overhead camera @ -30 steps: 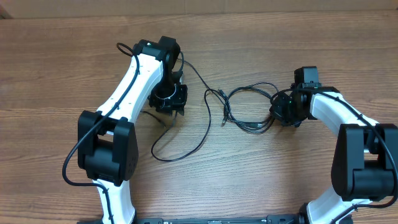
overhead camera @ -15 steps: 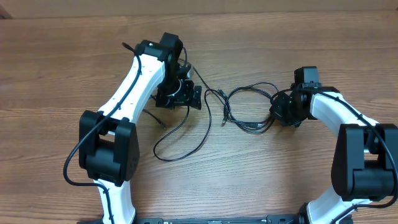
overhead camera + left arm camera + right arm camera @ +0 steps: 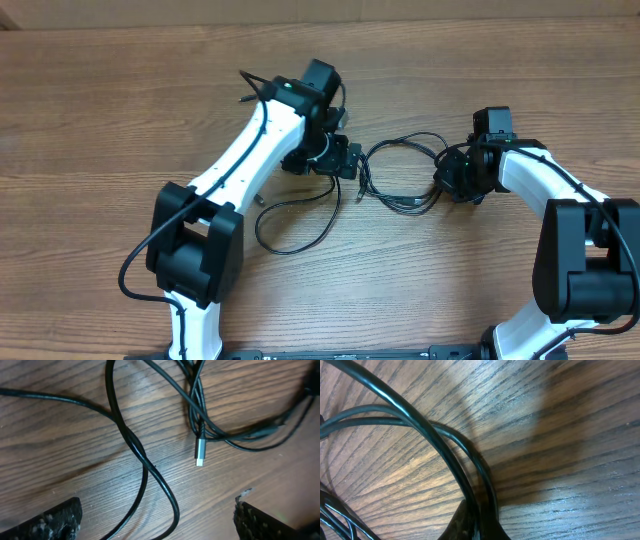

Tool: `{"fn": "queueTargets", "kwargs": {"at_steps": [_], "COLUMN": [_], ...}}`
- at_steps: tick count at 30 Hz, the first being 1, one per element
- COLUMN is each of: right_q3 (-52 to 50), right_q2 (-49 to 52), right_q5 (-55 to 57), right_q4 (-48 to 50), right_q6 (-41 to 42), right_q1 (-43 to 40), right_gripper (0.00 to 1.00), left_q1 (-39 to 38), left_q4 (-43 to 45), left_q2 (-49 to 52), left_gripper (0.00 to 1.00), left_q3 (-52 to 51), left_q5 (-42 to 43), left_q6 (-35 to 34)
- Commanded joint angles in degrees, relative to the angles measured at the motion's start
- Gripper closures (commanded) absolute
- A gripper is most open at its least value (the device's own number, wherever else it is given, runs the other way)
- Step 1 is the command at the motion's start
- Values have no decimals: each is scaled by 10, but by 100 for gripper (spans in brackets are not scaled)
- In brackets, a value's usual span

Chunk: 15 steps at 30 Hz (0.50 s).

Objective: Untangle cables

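Patience matters — my left hand (image 3: pixel 338 160), spread wide over the cables (image 3: pixel 145 462) on the worktop (image 3: pixel 100 100), should pinch one strand beside the silver plug (image 3: pixel 200 452) while my right hand (image 3: pixel 455 178), clamped on their far end, anchors.

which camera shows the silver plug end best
The left wrist view: the silver plug sits near the frame's centre, close up and sharp. Overhead it is only a tiny speck mid-table. The right wrist view shows only the cables, no plug.

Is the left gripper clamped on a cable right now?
No, the left gripper is wide open over the cables, its fingers far apart and gripping nothing.
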Motion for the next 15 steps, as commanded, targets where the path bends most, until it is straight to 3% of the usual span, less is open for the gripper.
{"fn": "queueTargets", "kwargs": {"at_steps": [1, 3, 9, 12, 15], "right_q3": [-1, -1, -1, -1, -1], "right_q2": [0, 0, 0, 0, 0], "right_q5": [7, 7, 7, 6, 6], "right_q4": [1, 2, 4, 3, 3], "right_q6": [-3, -3, -3, -3, -3], "right_q1": [-4, -4, -4, -4, -4], "right_gripper": [96, 96, 95, 95, 95], "left_q1": [-16, -23, -27, -27, -27], "left_q4": [1, 8, 53, 86, 113], "left_q2": [4, 4, 4, 4, 4], "left_gripper": [4, 4, 21, 36, 58], "left_q3": [-5, -12, -49, -75, -90], "left_q5": [-76, -97, -101, -101, -109], "left_q6": [-61, -78, -120, -132, -132]}}
